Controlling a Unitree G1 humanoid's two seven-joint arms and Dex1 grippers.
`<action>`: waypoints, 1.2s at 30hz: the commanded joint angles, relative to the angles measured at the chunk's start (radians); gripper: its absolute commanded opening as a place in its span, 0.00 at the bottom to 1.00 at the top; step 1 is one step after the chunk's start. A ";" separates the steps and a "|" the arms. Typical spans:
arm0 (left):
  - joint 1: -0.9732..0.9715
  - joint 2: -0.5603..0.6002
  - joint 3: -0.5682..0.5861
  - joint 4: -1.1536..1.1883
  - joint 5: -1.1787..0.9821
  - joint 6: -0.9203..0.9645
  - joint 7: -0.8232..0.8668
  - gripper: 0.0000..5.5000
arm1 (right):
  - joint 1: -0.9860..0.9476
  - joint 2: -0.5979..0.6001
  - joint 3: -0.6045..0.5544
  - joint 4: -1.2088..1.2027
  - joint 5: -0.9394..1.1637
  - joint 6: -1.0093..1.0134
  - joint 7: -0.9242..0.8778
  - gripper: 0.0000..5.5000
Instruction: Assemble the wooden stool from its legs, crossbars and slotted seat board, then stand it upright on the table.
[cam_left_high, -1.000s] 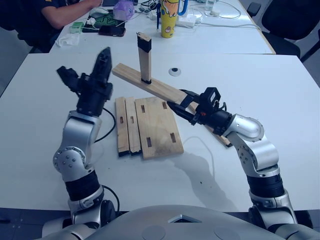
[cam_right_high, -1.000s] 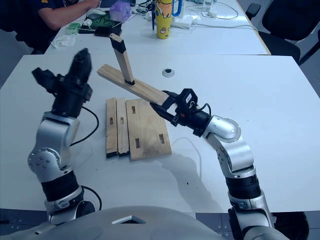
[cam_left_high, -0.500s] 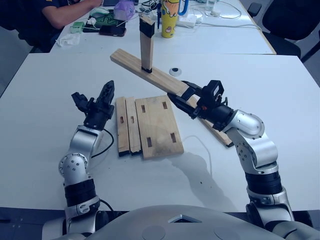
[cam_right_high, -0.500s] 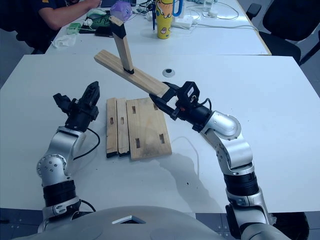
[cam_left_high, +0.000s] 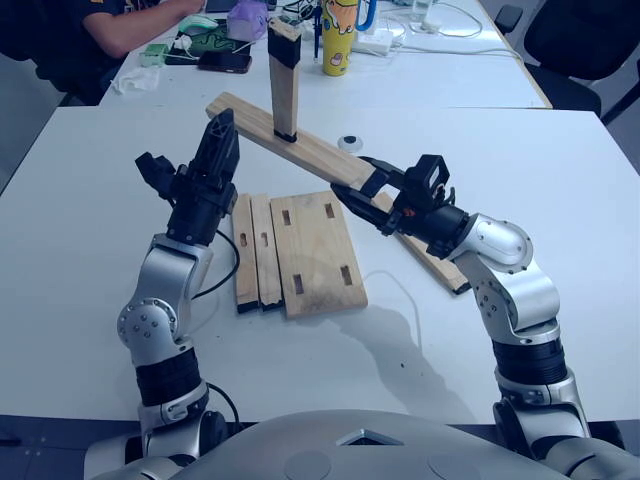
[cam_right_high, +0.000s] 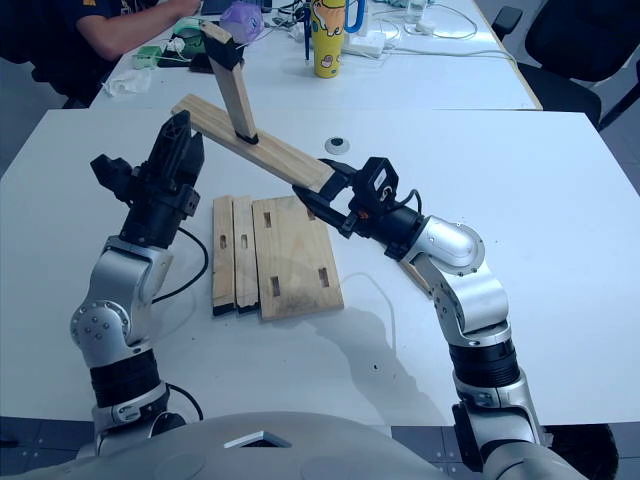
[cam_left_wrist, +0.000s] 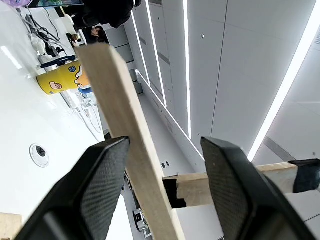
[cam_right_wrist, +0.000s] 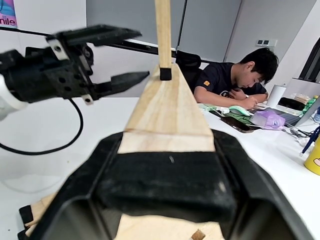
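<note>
Left end effector (cam_left_high: 185, 150) risen beside plank (cam_left_high: 320, 160); white table (cam_left_high: 90, 210), yellow mug (cam_left_high: 338, 42) behind.

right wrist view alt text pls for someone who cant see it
The right gripper clamps the near end of a wooden board that runs away from the camera, with a thin leg standing upright on it near the far end. The left gripper hangs open beside that far end, above the white table.

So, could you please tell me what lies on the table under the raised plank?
Under the raised plank, a slotted board lies flat, two narrow slats beside it on its left. A second plank lies below the right gripper's arm, which covers part of it.
</note>
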 joint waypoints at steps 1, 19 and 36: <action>0.007 0.000 -0.004 0.017 0.008 -0.004 0.002 0.48 | -0.038 0.003 -0.007 -0.026 0.039 0.011 0.008 0.38; -0.018 0.015 0.031 0.001 0.023 -0.057 0.015 0.36 | 0.000 -0.058 0.036 0.005 0.022 -0.029 0.094 0.38; -0.027 0.021 0.025 0.005 0.040 -0.072 0.011 0.21 | 0.003 -0.058 0.052 0.008 0.013 -0.015 0.095 0.38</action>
